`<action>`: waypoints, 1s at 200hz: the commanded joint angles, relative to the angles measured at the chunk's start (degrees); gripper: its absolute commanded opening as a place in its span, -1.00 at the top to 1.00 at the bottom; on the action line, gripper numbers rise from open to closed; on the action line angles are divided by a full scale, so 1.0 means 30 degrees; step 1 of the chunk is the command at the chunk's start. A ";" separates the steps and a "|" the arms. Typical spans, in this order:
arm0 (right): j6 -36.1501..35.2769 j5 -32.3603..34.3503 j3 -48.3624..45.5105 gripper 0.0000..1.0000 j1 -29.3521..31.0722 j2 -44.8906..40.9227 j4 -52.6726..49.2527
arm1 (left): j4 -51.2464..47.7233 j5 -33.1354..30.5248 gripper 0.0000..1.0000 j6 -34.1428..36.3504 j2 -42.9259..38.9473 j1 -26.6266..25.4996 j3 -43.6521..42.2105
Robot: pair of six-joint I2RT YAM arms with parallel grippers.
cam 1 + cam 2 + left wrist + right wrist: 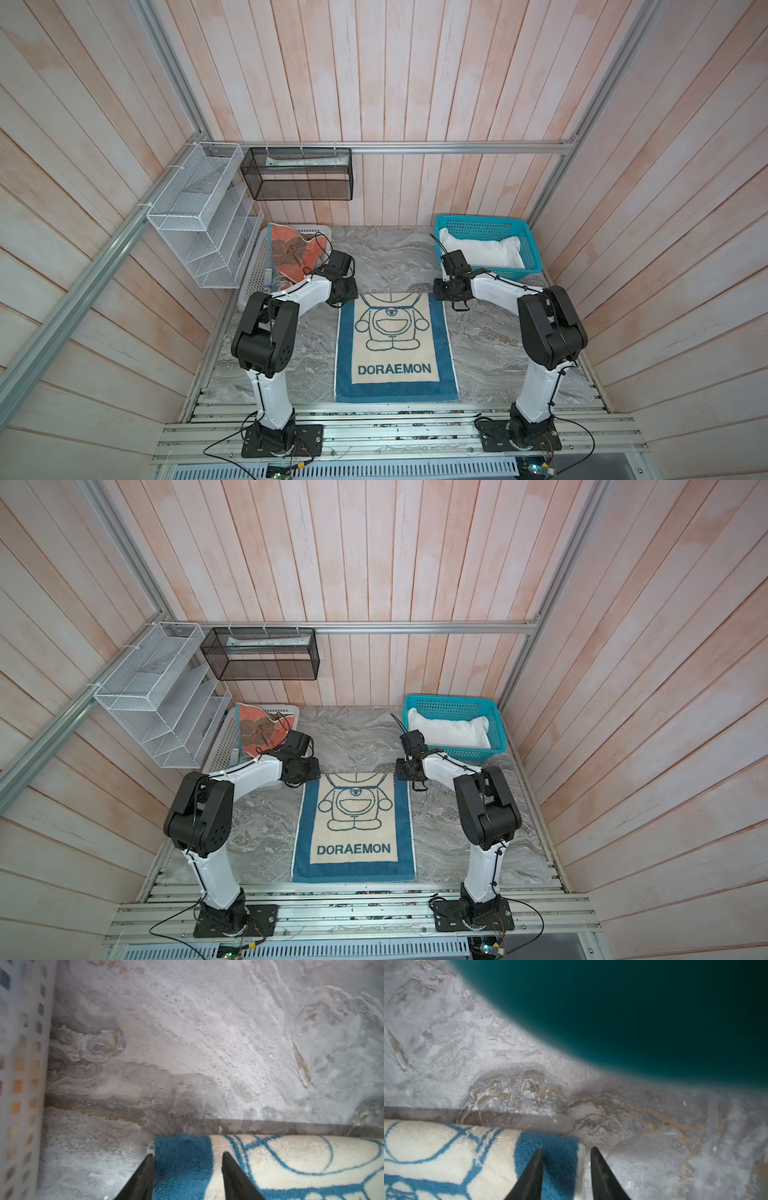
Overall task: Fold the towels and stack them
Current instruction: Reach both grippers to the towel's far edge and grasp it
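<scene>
Top views, towel: DORAEMON towel (397, 345) lies on the desk (498, 345) between the arms, far edge rounded like a fold.
Left fingers (143, 1178): parted, empty, above its blue corner.
Right fingers (531, 1174): parted less, empty, straddling the other corner's edge.
Risk: terry loops may snag a fingertip on lifting; the fold could spring open and skew the stack.
Writing: only "DORAEMON" is legible.
Beyond: coral towel (291, 249) in white basket (320, 228); white towel (482, 249) in teal basket (478, 218).
</scene>
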 commanded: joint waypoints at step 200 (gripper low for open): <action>-0.0719 0.1635 0.1089 0.13 0.0606 -0.1559 -0.2893 | 0.1027 0.3129 0.93 0.1378 0.0192 0.0594 -0.0778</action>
